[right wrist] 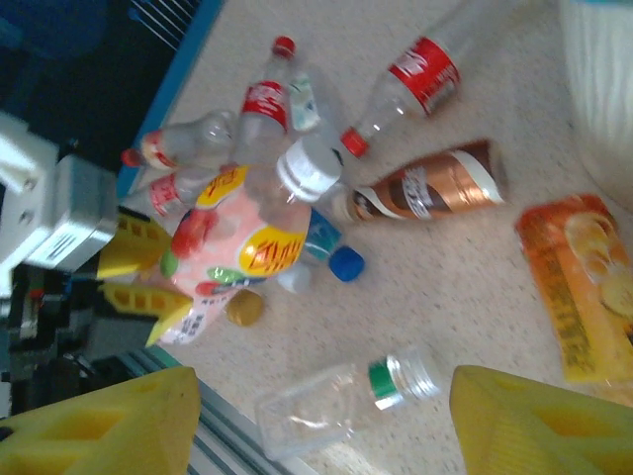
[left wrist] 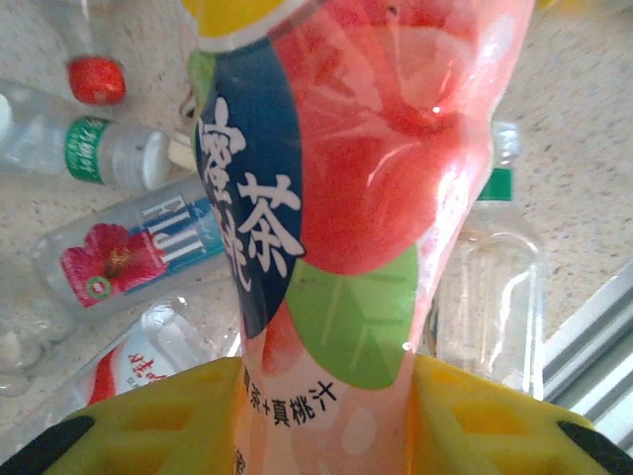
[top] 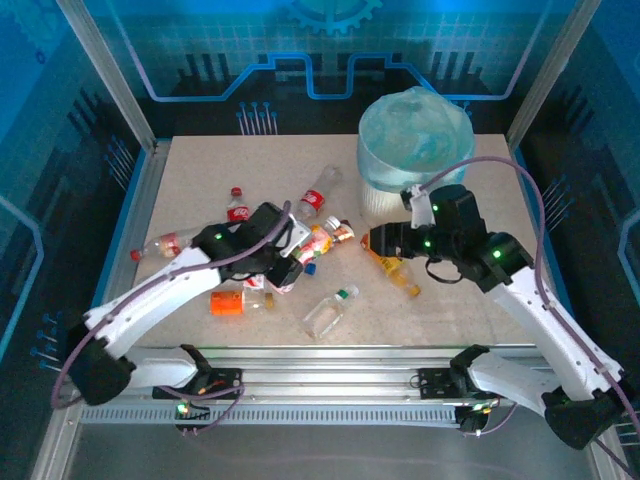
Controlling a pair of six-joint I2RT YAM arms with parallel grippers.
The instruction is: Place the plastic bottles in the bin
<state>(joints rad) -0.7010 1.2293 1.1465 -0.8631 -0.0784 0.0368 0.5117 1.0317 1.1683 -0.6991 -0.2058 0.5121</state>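
Observation:
My left gripper (left wrist: 331,401) is shut on a pink bottle (left wrist: 346,198) with a peach label, its yellow fingers (left wrist: 148,416) pressing both sides. In the top view that gripper (top: 290,262) holds the pink bottle (top: 312,243) in the middle of the pile. My right gripper (top: 375,240) is open and empty, hanging above the table between the pile and the bin (top: 410,150). From the right wrist I see the pink bottle (right wrist: 237,228), a brown bottle (right wrist: 425,188), an orange bottle (right wrist: 579,282) and a clear bottle (right wrist: 336,401) lying flat between my yellow fingers (right wrist: 99,426).
Red-labelled bottles (top: 318,195) (top: 237,208) (top: 165,243) lie at the back left. An orange bottle (top: 228,302) and a clear one (top: 328,310) lie near the front rail (top: 330,355). The bin wall (right wrist: 603,89) is close on the right.

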